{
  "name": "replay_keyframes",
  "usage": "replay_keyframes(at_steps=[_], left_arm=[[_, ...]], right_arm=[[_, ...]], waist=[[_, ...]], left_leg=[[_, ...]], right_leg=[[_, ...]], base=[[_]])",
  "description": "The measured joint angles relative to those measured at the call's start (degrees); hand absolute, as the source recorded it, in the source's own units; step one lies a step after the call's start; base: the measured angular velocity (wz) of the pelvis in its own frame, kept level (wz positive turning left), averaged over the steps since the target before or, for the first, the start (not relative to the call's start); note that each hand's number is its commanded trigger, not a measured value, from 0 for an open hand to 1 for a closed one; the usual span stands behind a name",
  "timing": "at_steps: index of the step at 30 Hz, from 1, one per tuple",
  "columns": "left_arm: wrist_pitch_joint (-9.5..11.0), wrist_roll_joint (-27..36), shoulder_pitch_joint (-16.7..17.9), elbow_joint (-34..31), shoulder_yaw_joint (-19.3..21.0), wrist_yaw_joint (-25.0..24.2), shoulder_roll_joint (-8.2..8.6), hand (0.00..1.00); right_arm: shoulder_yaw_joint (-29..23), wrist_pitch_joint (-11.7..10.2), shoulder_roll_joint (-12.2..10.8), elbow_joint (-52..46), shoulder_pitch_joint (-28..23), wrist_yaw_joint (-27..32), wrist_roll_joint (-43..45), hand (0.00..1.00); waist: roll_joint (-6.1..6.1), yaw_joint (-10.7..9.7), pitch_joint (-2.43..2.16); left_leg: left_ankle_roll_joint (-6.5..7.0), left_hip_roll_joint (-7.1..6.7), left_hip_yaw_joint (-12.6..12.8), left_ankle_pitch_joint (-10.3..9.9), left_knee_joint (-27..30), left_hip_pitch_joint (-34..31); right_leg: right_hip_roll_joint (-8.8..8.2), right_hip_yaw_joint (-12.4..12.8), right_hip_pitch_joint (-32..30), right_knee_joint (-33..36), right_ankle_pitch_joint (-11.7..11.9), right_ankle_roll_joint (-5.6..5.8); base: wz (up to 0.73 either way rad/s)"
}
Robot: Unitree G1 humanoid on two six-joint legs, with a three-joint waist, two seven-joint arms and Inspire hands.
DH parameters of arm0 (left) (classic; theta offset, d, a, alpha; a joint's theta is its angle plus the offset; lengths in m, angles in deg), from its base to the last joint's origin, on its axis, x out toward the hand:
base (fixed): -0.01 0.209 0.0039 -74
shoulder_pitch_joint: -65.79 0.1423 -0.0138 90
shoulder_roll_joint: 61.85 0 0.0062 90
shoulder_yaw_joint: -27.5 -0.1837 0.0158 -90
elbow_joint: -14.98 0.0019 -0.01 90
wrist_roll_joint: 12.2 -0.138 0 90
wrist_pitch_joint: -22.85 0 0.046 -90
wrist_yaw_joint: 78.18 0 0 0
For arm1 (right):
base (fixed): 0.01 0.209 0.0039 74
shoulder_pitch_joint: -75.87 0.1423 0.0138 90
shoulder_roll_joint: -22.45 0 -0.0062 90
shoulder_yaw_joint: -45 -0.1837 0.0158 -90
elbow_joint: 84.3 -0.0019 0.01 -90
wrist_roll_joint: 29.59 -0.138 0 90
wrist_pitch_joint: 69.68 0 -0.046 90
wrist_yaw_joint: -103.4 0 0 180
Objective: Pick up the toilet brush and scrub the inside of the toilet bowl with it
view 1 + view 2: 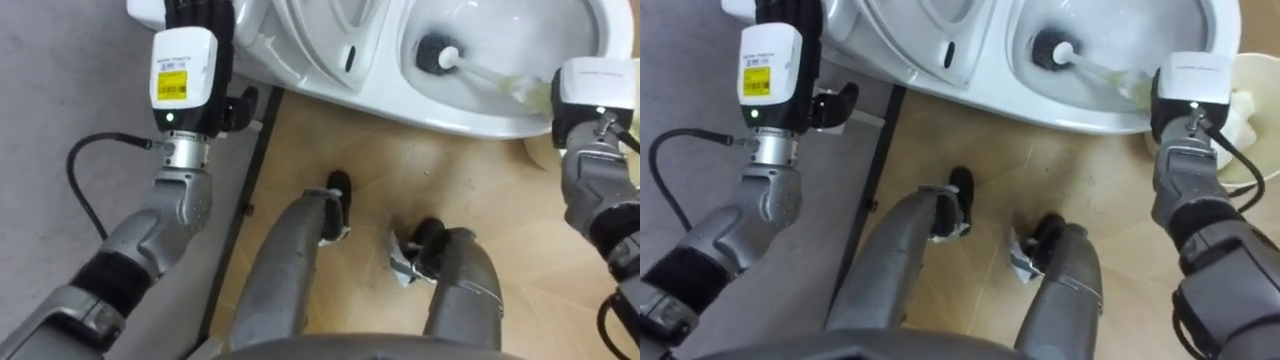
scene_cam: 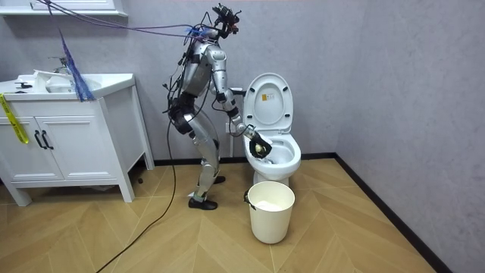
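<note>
Fingers curled beneath its white back, the right hand [image 1: 592,92] is gripping the brush [image 1: 470,68] by its handle. The brush head is sitting low inside the toilet [image 1: 480,118] bowl, by the drain. The left hand [image 1: 188,62] is reaching up beside the toilet's outer wall, fingers [image 1: 205,18] straight and thumb sticking out, holding nothing. The robot is standing bent over the bowl, the lid [image 2: 270,97] raised, a bucket [image 2: 271,208] just in front on the floor.

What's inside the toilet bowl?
A brush: its dark head sits low in the toilet bowl, its pale handle running to the right hand at the rim. The handle's end is hidden behind that hand; the bowl bottom under the head is covered.
</note>
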Motion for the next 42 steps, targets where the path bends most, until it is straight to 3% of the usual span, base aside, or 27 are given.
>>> replay_keyframes(at_steps=[2,3,6,10,14,17,21,24,29,31,37,42], left_arm=[[-0.4,-0.2,0.8,-1.2,0.8,0.9,-0.65,0.00],[-1.0,-0.1,1.7,-2.4,1.2,1.0,-0.62,0.00],[-2.4,-0.8,2.8,-2.8,2.2,1.5,-0.43,0.00],[-3.3,-2.5,2.3,-2.0,3.1,0.5,0.59,0.00],[-4.5,-4.4,1.7,-1.2,3.5,-1.8,1.53,0.00],[-4.8,-5.3,1.3,0.3,3.4,-3.6,3.50,0.00],[-4.5,-5.3,1.8,0.6,1.3,-5.1,4.05,0.00],[-3.7,-5.3,2.3,-0.1,1.1,-5.0,4.04,0.00],[-1.9,-5.3,2.9,0.0,1.1,-4.4,3.94,0.00],[-1.5,-4.5,3.3,0.0,0.9,-4.1,3.94,0.00],[0.3,-2.6,4.2,0.1,1.6,-2.4,3.85,0.00],[1.7,-0.8,4.7,0.4,1.4,-1.3,3.77,0.00]], right_arm=[[-3.8,-1.4,0.0,-0.6,1.0,0.7,-4.5,1.00],[-5.7,-1.7,0.0,-1.5,1.5,1.5,-7.5,1.00],[-8.9,-2.2,0.2,-2.8,2.6,4.0,-10.2,1.00],[-10.4,-2.5,0.1,-2.9,2.6,4.3,-6.8,1.00],[-10.2,-2.2,-0.6,-2.9,2.3,4.4,-0.9,1.00],[-8.8,-1.2,-1.9,-2.8,0.4,4.0,5.1,1.00],[-1.5,2.5,-1.9,-2.5,-1.4,-0.1,13.0,1.00],[-0.2,4.4,-1.8,-2.5,-1.7,-2.1,15.1,1.00],[-0.1,4.9,-1.4,-2.9,-1.7,-4.7,18.7,1.00],[0.0,6.2,-1.8,-4.9,-2.5,-6.1,19.2,1.00],[-0.1,9.2,-2.2,-12.4,-5.8,-8.4,23.2,1.00],[-0.1,10.4,-2.2,-14.6,-6.7,-9.6,23.6,1.00]], waist=[[-1.02,-1.4,-0.07],[-1.15,-3.2,-0.12],[-1.82,-5.7,-0.13],[-2.01,-6.2,-0.18],[-1.73,-5.2,-0.23],[-0.37,-4.2,-0.20],[1.18,-0.5,-0.27],[1.64,0.6,-0.42],[2.38,1.3,-0.60],[2.51,1.1,-0.65],[2.74,0.7,-0.78],[3.06,0.7,-1.00]], left_leg=[[0.02,-0.55,0.1,0.1,0.1,-0.7],[0.19,-0.98,0.1,0.2,0.2,-0.8],[0.51,-1.83,0.2,0.4,0.6,-0.6],[0.96,-2.11,0.2,0.6,0.8,-0.5],[1.08,-1.67,0.2,0.5,1.6,-0.3],[1.10,-1.64,-0.5,0.3,1.1,1.1],[0.95,-1.56,-0.3,0.2,-0.2,2.4],[0.73,-1.56,-0.5,0.4,-0.5,2.1],[0.15,-0.95,-1.7,0.0,0.0,1.9],[-0.18,-0.71,-2.4,-0.3,0.1,2.1],[-0.24,0.46,-1.9,-0.8,0.2,2.0],[-0.48,1.00,-2.0,-0.8,-0.3,2.1]], right_leg=[[-0.78,0.2,-1.2,1.0,-0.2,-0.15],[-1.11,0.4,-1.3,1.4,-0.4,0.22],[-1.92,0.9,-1.3,2.4,-0.9,0.84],[-2.14,0.9,-1.1,2.7,-0.7,1.18],[-1.50,1.2,-0.8,3.0,-0.4,1.12],[-1.47,-0.1,1.1,2.5,-0.5,0.97],[-1.67,-0.4,2.0,1.6,-0.2,0.64],[-1.37,-0.6,1.9,0.9,-0.1,0.46],[-0.31,-2.1,3.4,-0.5,-0.2,0.40],[0.34,-2.5,4.2,-1.2,-0.4,0.36],[1.33,-3.0,4.5,-1.9,-0.5,0.19],[1.76,-3.6,5.1,-3.1,-0.2,-0.21]], base=[[0.06],[0.15],[0.14],[0.00],[-0.05],[0.04],[-0.07],[0.03],[0.07],[0.04],[-0.03],[-0.01]])
